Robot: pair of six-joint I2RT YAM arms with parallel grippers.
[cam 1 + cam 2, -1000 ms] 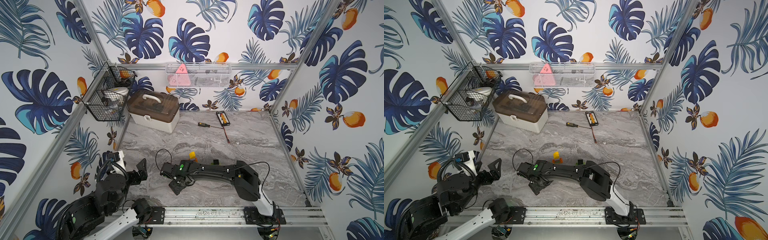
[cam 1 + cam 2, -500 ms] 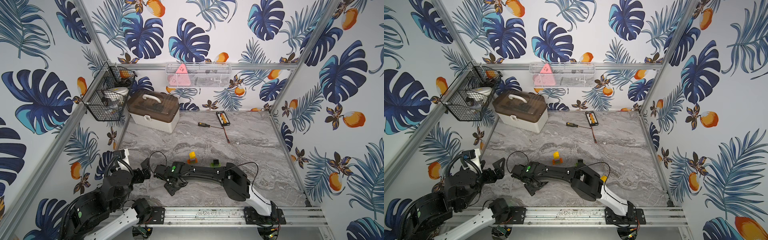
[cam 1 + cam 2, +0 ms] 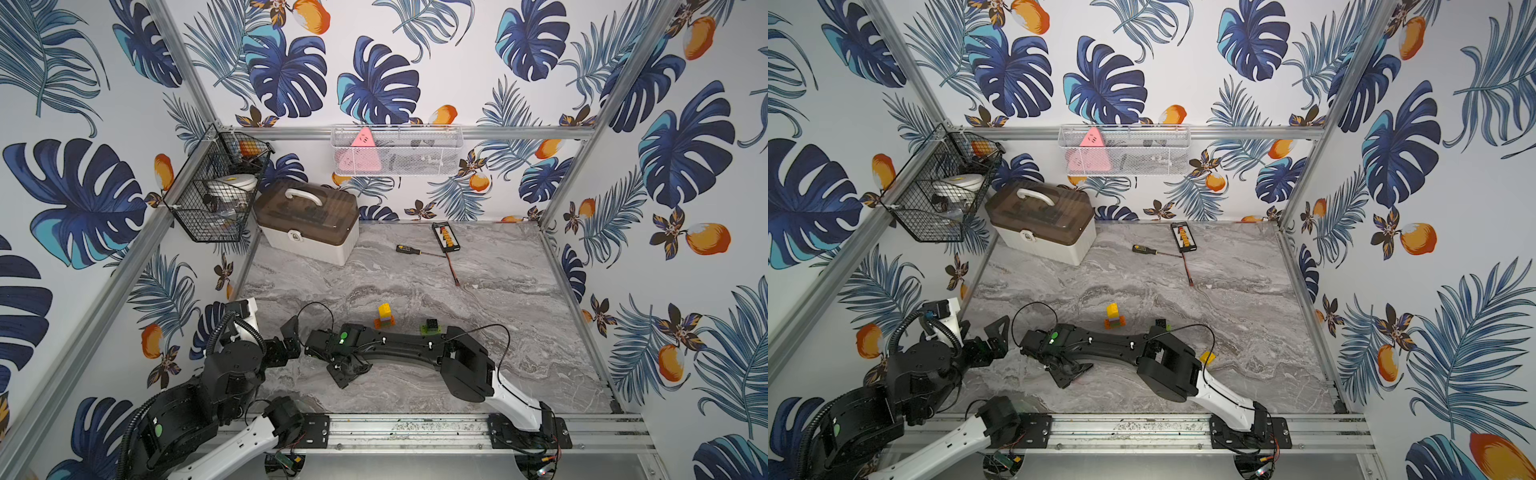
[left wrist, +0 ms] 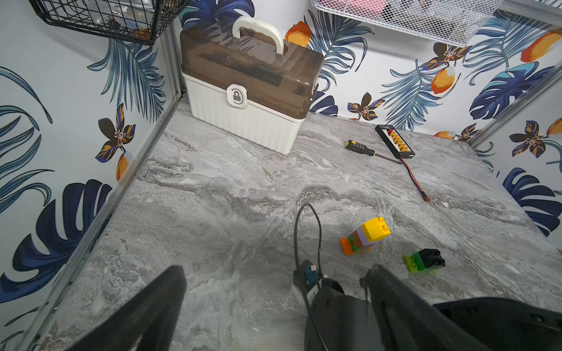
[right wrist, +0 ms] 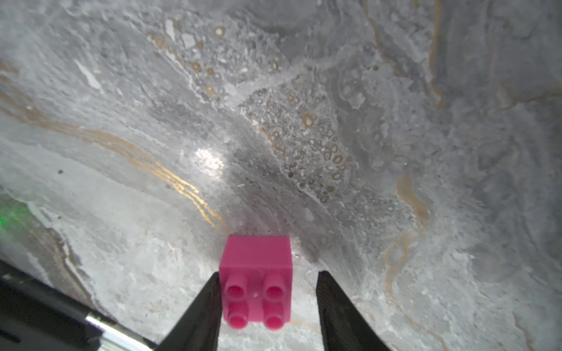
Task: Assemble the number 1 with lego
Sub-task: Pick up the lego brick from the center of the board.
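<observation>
Over the past second the right arm had stretched further toward the robot's left along the front of the tabletop point(image 3: 478, 266), its elbow sliding the same way. The right gripper point(image 5: 269, 273) now pointed down at a pink brick point(image 5: 257, 258) resting on the marble. In the right wrist view its jaws had drawn in around that brick without clamping it: one finger point(image 5: 197, 313) touched a side, the other stood just apart. The left gripper point(image 4: 273, 270) had barely moved near the left wall, jaws spread wide and empty. The stack of bricks point(image 3: 384, 316), orange at the base and yellow on top, had not moved and stood upright just behind the right forearm. The black brick point(image 3: 432, 324) seated on a lime brick point(image 4: 412, 263) also stayed put beside it. In a top view a small yellow brick point(image 3: 1207, 356) lay by the right elbow.
</observation>
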